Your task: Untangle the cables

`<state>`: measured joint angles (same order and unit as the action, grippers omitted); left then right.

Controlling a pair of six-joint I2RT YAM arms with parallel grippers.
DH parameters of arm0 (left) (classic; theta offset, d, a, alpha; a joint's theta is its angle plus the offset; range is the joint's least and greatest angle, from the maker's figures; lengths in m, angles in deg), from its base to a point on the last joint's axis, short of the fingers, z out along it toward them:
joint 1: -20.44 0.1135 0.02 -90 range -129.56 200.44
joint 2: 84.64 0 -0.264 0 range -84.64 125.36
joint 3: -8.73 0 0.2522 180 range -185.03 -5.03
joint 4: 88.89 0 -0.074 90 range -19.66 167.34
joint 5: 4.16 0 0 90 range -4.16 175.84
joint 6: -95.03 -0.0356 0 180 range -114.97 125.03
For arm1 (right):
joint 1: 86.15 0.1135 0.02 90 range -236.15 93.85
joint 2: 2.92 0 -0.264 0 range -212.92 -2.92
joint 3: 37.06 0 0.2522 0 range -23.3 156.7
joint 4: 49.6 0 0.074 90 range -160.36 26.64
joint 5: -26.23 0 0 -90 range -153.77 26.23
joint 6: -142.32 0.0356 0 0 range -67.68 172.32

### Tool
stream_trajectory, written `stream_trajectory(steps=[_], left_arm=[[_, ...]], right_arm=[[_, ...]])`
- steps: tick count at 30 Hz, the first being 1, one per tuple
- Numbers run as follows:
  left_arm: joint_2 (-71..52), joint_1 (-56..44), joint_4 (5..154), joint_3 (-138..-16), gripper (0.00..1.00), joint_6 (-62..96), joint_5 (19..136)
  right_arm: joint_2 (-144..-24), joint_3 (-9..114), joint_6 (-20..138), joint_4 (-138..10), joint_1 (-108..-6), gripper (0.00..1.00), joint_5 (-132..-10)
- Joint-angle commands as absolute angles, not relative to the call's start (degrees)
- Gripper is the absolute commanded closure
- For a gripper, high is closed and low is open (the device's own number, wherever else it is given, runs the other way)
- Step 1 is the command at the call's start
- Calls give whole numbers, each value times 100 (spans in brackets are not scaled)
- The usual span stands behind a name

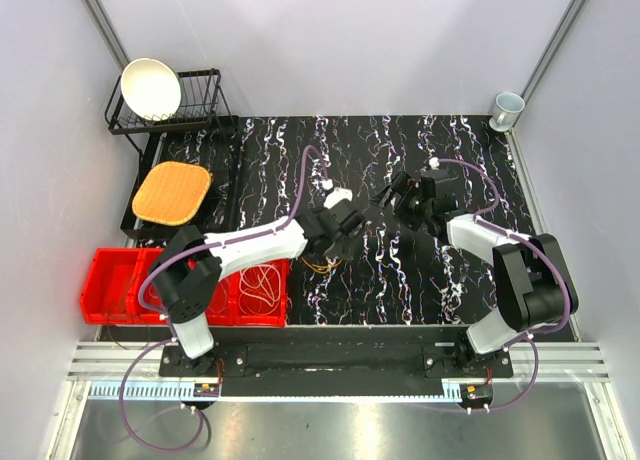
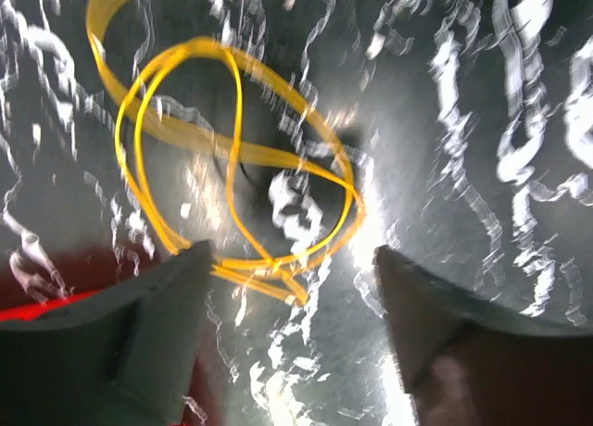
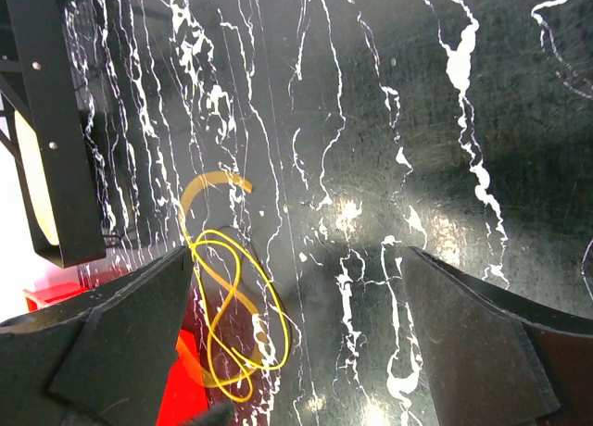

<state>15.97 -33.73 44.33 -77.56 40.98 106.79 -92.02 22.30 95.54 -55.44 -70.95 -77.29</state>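
Note:
A yellow cable [image 1: 320, 266] lies in overlapping loops on the black mat, just right of the red bins. In the left wrist view the cable [image 2: 199, 43] lies ahead of and between my fingertips, its near strands appearing beside the left fingertip [image 2: 190, 269]. My left gripper [image 2: 292, 253] hovers just over it, open and empty; it also shows in the top view [image 1: 345, 240]. My right gripper [image 1: 395, 195] is open and empty over bare mat further right. In the right wrist view [image 3: 296, 255] the cable [image 3: 270, 288] lies beside the left finger. Pale cable loops [image 1: 262, 285] lie in the rightmost red bin.
Red bins [image 1: 120, 270] stand at the mat's near left edge. A black dish rack [image 1: 200, 115] with a white bowl [image 1: 150, 88] and an orange woven mat [image 1: 172, 193] stand at the back left. A cup [image 1: 507, 108] stands at the back right corner.

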Motion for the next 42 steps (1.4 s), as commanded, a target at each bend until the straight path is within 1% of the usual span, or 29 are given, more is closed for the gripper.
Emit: stream_trajectory(steps=[1, 6, 13, 15, 19, 22, 23, 25, 26, 28, 35, 42], left_arm=[[976, -3651, 4544, -7526, 2, 4511, 11176], [817, -3827, 4570, -7368, 1, 4784, 11194], [1220, -4020, 4579, -7482, 1, 4845, 11396], [1265, -4038, 4492, -7499, 1, 5151, 11528], [1221, -4038, 4483, -7368, 1, 5933, 11853], [1012, -4134, 4491, -7157, 1, 6846, 12177], [914, -4161, 4543, -7052, 1, 7467, 12275], [633, -4266, 4736, -6666, 1, 7998, 12459], [545, -4293, 4850, -6429, 1, 8514, 12521], [430, -4302, 4983, -6261, 1, 8834, 12574], [658, -4302, 5106, -6506, 1, 8818, 12750], [667, -4319, 5835, -6137, 1, 8941, 12846]], right_arm=[[-9309, 2328, 9574, -5343, -7139, 0, -7906], [-9397, 2363, 9591, -5325, -7147, 0, -7985], [-9450, 2363, 9609, -5299, -7139, 0, -7994], [-9459, 2372, 9609, -5308, -7147, 0, -8003], [-9468, 2372, 9617, -5299, -7139, 0, -8012], [-9485, 2372, 9626, -5281, -7139, 0, -8047], [-9494, 2381, 9626, -5281, -7139, 0, -8056], [-9494, 2390, 9635, -5281, -7139, 0, -8073], [-9503, 2390, 9626, -5273, -7139, 0, -8073], [-9503, 2381, 9653, -5273, -7139, 0, -8100], [-9564, 2407, 9670, -5237, -7139, 0, -8205], [-9556, 2381, 9688, -5202, -7139, 0, -8223]])
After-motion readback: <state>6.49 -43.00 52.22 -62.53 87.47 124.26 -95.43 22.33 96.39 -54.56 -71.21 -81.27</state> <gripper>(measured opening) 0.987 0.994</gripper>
